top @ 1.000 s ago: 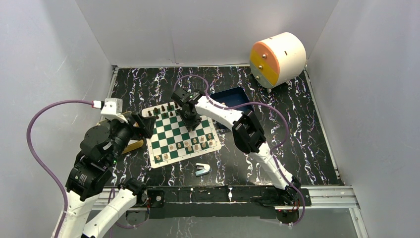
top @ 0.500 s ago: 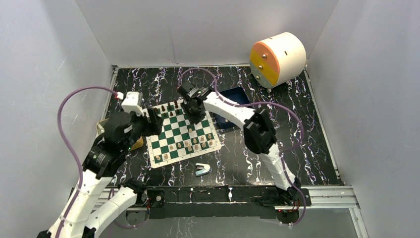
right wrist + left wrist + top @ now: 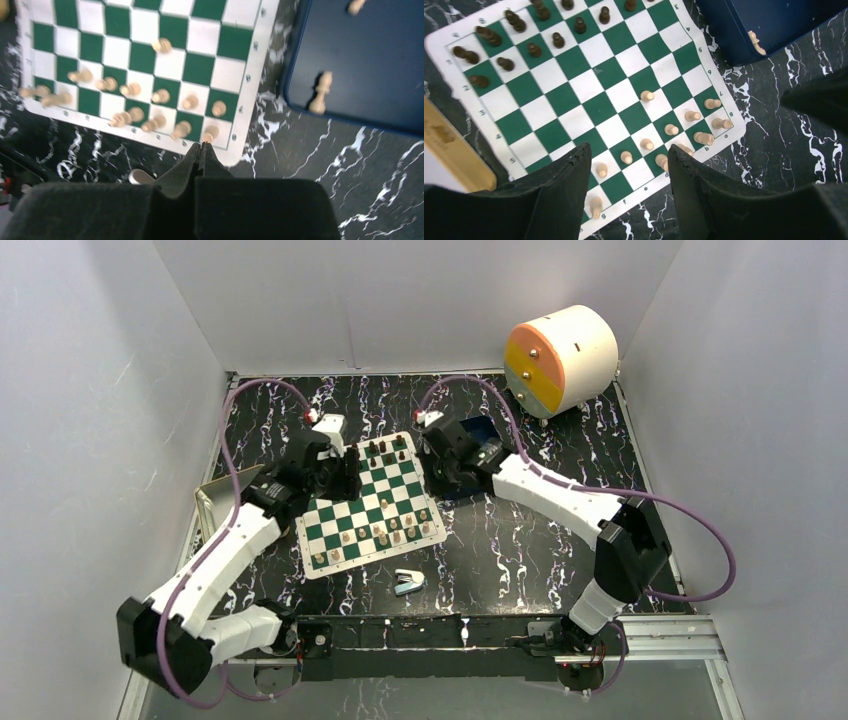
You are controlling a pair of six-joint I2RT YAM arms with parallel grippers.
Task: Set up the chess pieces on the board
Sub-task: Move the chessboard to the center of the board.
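The left gripper (image 3: 628,152) is held partly open, empty; the right gripper (image 3: 201,148) is closed on nothing. Crowded chess pieces (image 3: 647,144) between the left jaws could be toppled on descent.

We see the thin checkered mat of dark green and white squares (image 3: 574,100) as a smooth, flexible sheet with a low sheen, rather like vinyl. The light tan chess pieces (image 3: 647,95) look like turned wood with a soft satin finish, and the dark brown chess pieces (image 3: 558,40) carry a slightly glossier coat. The dark blue rectangular tray (image 3: 380,60) reads as smooth moulded plastic, though the right wrist view is blurred, so we cannot be sure. The black tabletop with white marble veining (image 3: 774,150) looks smooth and faintly reflective. The fingers (image 3: 559,195) of the left gripper (image 3: 629,150) are matt black, with a rough, grainy edge. The white arm shells (image 3: 235,545) are glossy plastic.
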